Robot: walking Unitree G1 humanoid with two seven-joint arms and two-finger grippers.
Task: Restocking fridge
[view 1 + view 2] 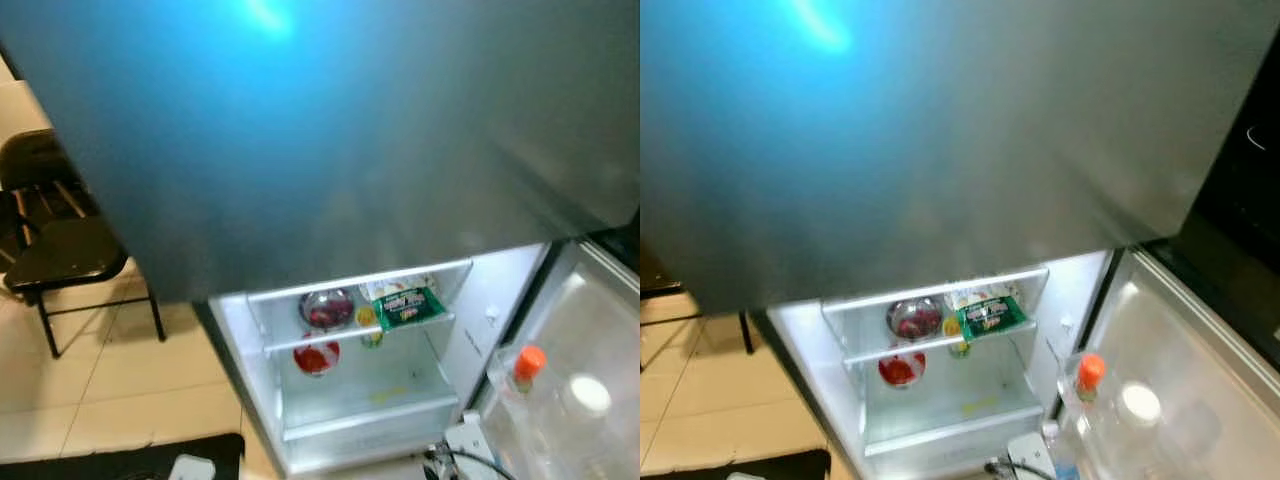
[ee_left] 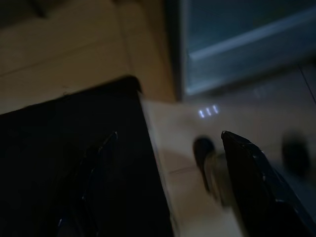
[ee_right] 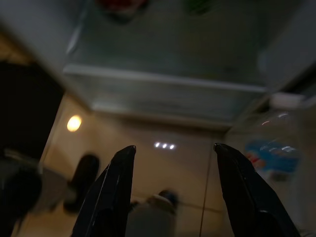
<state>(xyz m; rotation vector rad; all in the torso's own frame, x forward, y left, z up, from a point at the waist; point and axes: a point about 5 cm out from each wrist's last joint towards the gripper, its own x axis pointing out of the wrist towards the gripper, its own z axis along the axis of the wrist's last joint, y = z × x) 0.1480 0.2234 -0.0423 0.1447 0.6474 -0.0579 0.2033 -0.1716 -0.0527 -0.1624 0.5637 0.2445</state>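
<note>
The fridge's lower compartment [image 1: 370, 400] stands open under the closed grey upper door [image 1: 320, 130]. On its glass shelf sit a clear bowl of red fruit [image 1: 326, 309], a green packet [image 1: 408, 306] and a small yellow item [image 1: 367, 317]. Below sits a red item [image 1: 316, 357]. The open door's rack [image 1: 560, 400] holds a bottle with an orange cap [image 1: 529, 363] and a white-lidded container [image 1: 589, 394]. My left gripper [image 2: 165, 173] is open above the floor and a black mat. My right gripper [image 3: 173, 192] is open, pointing at the fridge's bottom drawer [image 3: 163, 94].
A black folding chair [image 1: 55, 240] stands on the beige tiled floor at the left. A black mat [image 1: 120, 462] lies at the front left. The white block with cable [image 1: 468, 442] in front of the fridge is part of my right gripper. A bottle with a blue label [image 3: 274, 153] stands in the door.
</note>
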